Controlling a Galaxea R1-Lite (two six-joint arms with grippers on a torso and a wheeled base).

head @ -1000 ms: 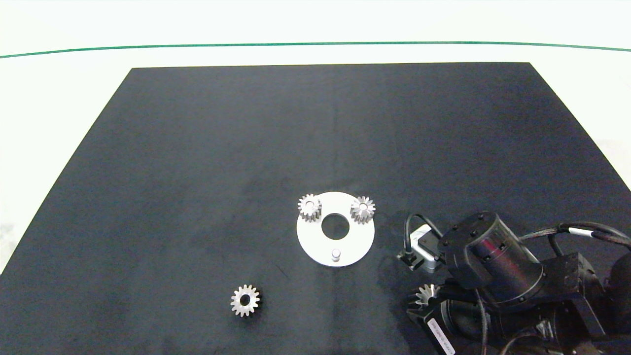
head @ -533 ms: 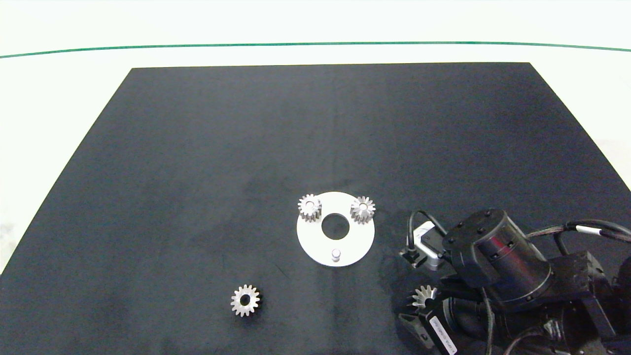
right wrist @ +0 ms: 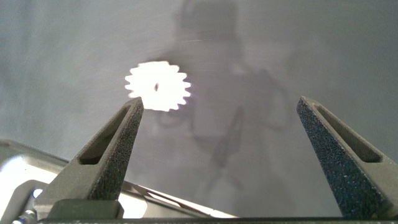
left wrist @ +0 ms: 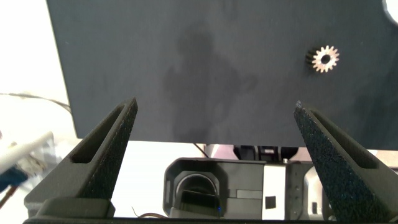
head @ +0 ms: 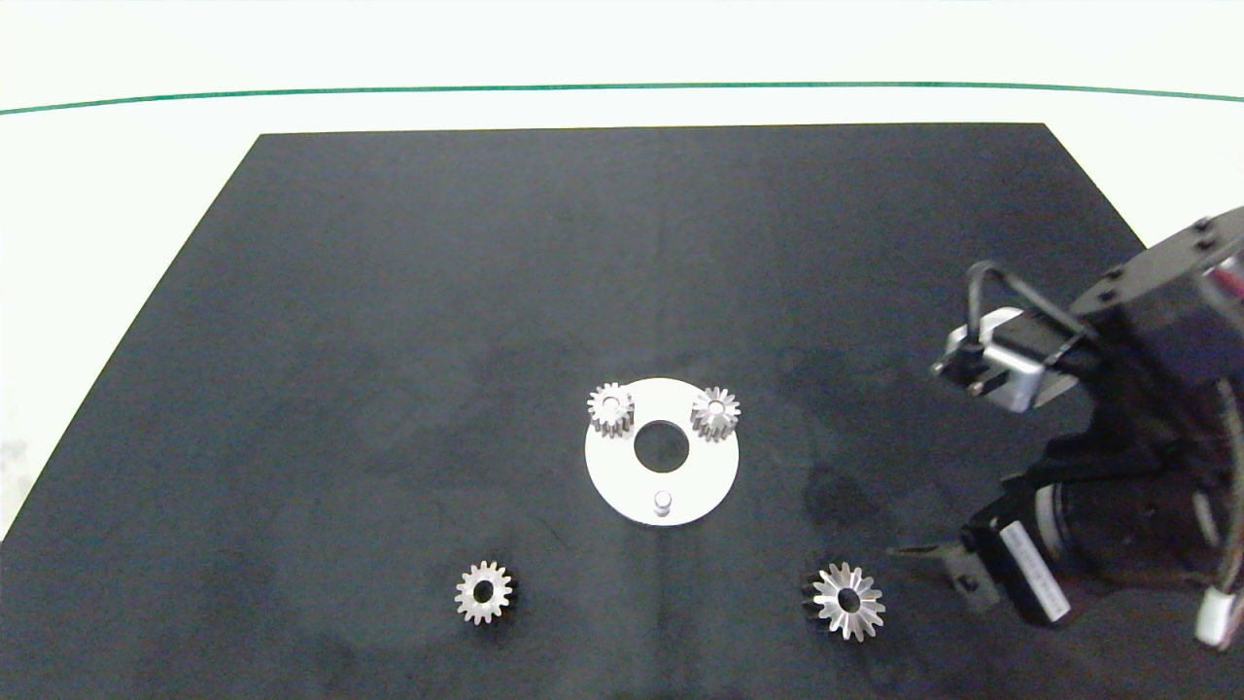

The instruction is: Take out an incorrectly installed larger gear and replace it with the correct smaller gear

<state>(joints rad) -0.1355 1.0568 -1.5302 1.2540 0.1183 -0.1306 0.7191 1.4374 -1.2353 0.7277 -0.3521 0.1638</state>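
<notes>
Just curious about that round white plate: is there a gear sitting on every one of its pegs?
No: the white plate carries two small gears, but its near peg stands bare.

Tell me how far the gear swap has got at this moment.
Done: the larger gear lies loose on the black mat, off the round plate, whose near peg stands bare. In hand: nothing; the right gripper is open beside that gear, the left gripper open and empty. Left: fetching the smaller gear and seating it on the peg.
</notes>
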